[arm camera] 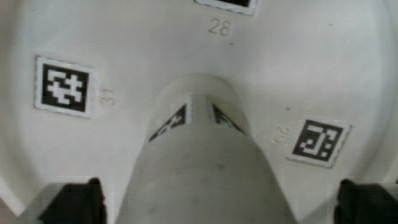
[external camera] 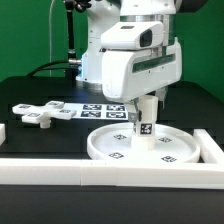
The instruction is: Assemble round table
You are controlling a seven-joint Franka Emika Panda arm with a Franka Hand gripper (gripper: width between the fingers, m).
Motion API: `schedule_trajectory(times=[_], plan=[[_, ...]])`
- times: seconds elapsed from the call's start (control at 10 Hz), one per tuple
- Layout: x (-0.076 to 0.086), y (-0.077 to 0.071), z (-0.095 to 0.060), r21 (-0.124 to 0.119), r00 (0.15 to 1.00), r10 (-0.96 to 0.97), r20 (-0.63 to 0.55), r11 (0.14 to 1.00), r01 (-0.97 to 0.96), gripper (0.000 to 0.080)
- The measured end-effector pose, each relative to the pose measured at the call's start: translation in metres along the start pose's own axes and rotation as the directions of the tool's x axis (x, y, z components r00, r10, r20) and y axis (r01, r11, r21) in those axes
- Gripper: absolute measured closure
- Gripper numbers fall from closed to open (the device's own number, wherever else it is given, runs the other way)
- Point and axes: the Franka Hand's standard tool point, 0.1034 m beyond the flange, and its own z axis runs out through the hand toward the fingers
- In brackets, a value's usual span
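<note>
At the exterior view's left, the flat cross-shaped base (external camera: 37,113) lies on the dark table (external camera: 20,90), its square markers facing up, well apart from the other furniture parts. Just to its right, further back, the marker board (external camera: 100,109) lies flat on the table, partly hidden behind the arm. In front of that board and toward the exterior view's right sits the large rimmed disc top (external camera: 140,146), lying flat with several markers on its inner face, close behind the long white border bar (external camera: 100,172) that runs along the table's front edge. The short cylindrical leg (external camera: 144,120) stands upright on the disc near its middle, a marker on its side. The Panda arm (external camera: 130,55) hangs directly above the leg, and its gripper (arm camera: 214,205) reaches down around the leg's upper part. In the wrist view the dark fingertips (arm camera: 75,201) sit wide apart on either side of the leg (arm camera: 210,160), the jaws fully spread; the picture is too blurred to say for sure whether either pad touches the leg, though a gap seems to show on both sides. The disc (arm camera: 125,50) fills the wrist view behind the leg.
</note>
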Motion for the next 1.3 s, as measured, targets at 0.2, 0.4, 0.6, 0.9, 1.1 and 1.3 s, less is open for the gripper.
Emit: schedule_trajectory(times=[0.2, 0.4, 0.6, 0.9, 1.1, 1.3], plan=[[0.001, 0.002, -0.001, -0.022, 0.979, -0.203, 0.01, 0.979, 0.203, 0.0151], [0.007, -0.002, -0.001, -0.031, 0.914, -0.402, 0.052, 0.914, 0.404, 0.0151], [0.013, -0.006, -0.001, -0.026, 0.763, -0.637, 0.106, 0.766, 0.643, 0.0151], [0.01, -0.003, -0.002, -0.009, 0.652, -0.749, 0.116, 0.655, 0.755, 0.0151], [0.006, -0.001, -0.001, 0.002, 0.59, -0.798, 0.122, 0.594, 0.804, 0.0151], [0.004, 0.001, -0.001, 0.011, 0.541, -0.831, 0.129, 0.547, 0.837, 0.0151]])
